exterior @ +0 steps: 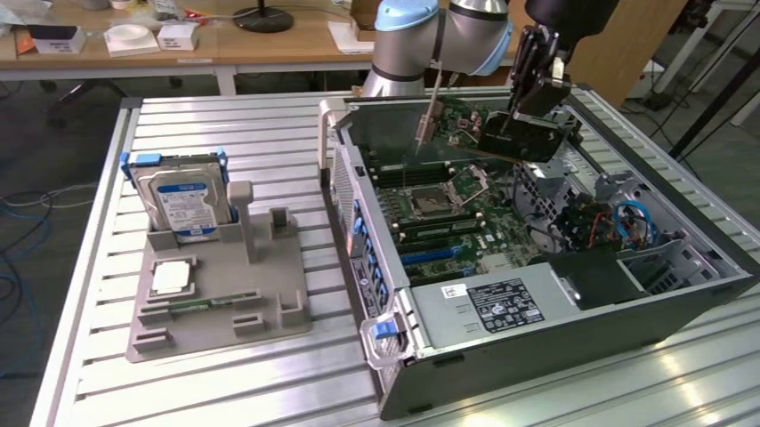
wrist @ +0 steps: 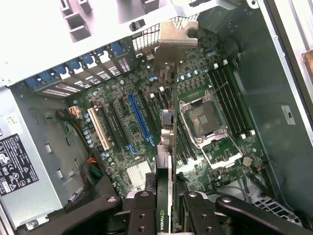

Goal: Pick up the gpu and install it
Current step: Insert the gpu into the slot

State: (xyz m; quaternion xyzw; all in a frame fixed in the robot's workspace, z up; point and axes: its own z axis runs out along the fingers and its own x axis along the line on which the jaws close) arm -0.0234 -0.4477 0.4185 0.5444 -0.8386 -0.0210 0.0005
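A metal table (exterior: 214, 133) carries an open computer case (exterior: 594, 329) that lies on its side, with the motherboard (wrist: 112, 122) facing up. On the exterior view's left, a grey holder (exterior: 214, 311) stands close beside the case, and a hard drive (exterior: 184, 205) stands upright in it. Inside the case, a power supply (exterior: 499, 302) sits at the near end. The gpu (exterior: 517, 142) (wrist: 166, 127) hangs over the motherboard at the far end of the case and is not in a slot. Seen from the wrist, it is edge-on, between the blue slot (wrist: 138, 117) and the processor socket (wrist: 205, 117), with its silver bracket (wrist: 175, 44) at the far end. The gripper (exterior: 526, 114) (wrist: 166, 205) pinches the gpu by its two faces.
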